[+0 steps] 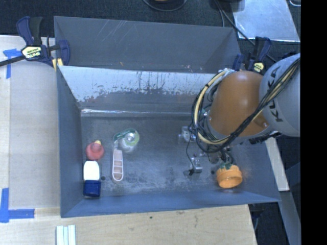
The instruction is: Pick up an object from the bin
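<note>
Grey bin's [69, 137] front right corner has an orange toy [228, 177]. The claw [194, 168] is beside it. I can't tell if it's spread, and nothing looks picked yet.

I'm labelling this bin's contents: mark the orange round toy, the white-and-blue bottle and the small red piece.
orange round toy [228, 177], camera view, on its orange body.
white-and-blue bottle [91, 171], camera view, on its white upper half.
small red piece [95, 150], camera view, on its middle.

Dark, textured flooring [92, 1] stretches across the top of the scene.
</note>
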Controlling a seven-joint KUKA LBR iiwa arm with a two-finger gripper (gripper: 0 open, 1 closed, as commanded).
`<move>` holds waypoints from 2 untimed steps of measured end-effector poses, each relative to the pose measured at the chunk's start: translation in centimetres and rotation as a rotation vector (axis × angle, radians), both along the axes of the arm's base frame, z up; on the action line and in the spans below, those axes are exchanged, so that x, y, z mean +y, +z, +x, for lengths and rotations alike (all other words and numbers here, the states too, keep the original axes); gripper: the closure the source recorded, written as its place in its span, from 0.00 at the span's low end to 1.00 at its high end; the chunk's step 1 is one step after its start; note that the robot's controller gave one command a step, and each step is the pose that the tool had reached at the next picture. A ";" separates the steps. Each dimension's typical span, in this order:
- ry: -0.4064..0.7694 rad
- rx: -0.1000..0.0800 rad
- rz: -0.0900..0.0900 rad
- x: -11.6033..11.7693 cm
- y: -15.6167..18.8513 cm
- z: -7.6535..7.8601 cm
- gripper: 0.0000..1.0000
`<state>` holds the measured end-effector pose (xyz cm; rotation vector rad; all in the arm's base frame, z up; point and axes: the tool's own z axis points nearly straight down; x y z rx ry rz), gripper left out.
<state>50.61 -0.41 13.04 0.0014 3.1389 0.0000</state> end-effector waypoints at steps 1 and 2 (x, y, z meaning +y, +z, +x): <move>-0.019 0.005 -0.005 -8.5 -2.8 0.7 0.00; 0.091 -0.001 0.000 -2.4 -4.7 -1.3 0.00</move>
